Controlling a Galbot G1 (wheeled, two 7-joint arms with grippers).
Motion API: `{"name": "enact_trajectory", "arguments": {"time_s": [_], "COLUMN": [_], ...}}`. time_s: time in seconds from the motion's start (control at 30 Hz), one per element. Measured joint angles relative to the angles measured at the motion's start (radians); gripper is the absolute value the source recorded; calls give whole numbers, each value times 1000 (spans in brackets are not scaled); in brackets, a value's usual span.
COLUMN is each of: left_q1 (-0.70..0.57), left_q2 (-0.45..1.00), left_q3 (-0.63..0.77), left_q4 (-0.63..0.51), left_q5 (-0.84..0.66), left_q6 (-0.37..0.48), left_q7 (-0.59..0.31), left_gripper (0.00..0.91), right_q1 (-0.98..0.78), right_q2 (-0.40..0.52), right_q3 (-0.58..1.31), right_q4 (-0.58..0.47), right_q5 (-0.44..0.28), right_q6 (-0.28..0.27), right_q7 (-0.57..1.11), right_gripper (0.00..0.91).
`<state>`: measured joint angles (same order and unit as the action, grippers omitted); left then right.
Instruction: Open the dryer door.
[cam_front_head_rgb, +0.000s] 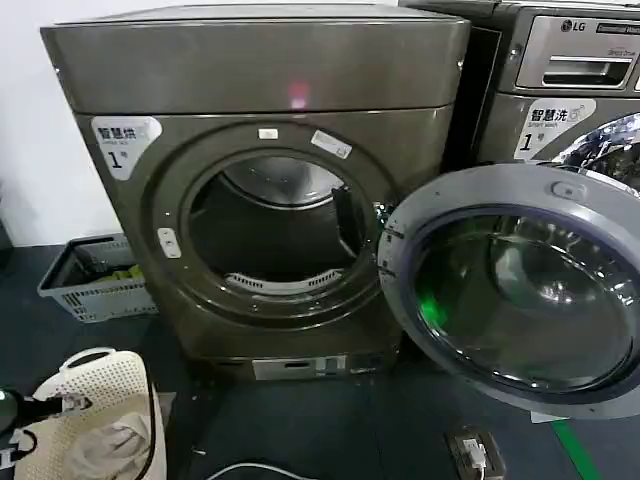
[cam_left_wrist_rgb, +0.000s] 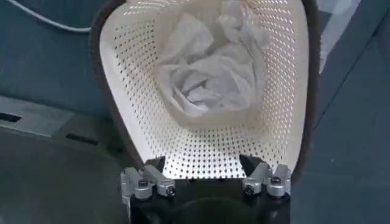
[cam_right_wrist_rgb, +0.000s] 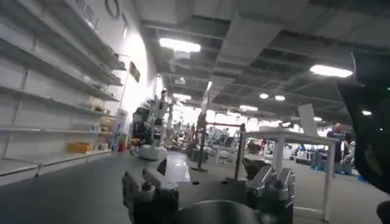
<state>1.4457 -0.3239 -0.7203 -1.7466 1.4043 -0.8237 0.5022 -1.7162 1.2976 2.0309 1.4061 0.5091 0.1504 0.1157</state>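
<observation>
The dryer stands in the middle of the head view. The dryer door hangs swung wide to the right, its grey inner face and dark glass turned outward. The drum opening is uncovered. My left gripper is low at the left, far from the door. In the left wrist view the left gripper is open just over the rim of a white perforated basket holding a white cloth. My right gripper is open with nothing in it and points out into the room.
An LG machine stands behind the open door at the right. A grey crate sits on the floor left of the dryer, and the white basket stands in front of it. A power strip and a white cable lie on the dark floor.
</observation>
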Motion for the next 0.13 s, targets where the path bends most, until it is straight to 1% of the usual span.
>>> {"name": "enact_trajectory", "arguments": {"time_s": [0.13], "left_q1": [-2], "left_q2": [0], "left_q3": [4], "left_q4": [3], "left_q5": [10], "left_q6": [0], "left_q7": [0], "left_gripper": [907], "right_q1": [1], "right_q2": [2], "right_q3": [-2], "right_q4": [0], "right_q5": [-1], "right_q6": [4], "right_q7": [-3], "right_gripper": [907]}}
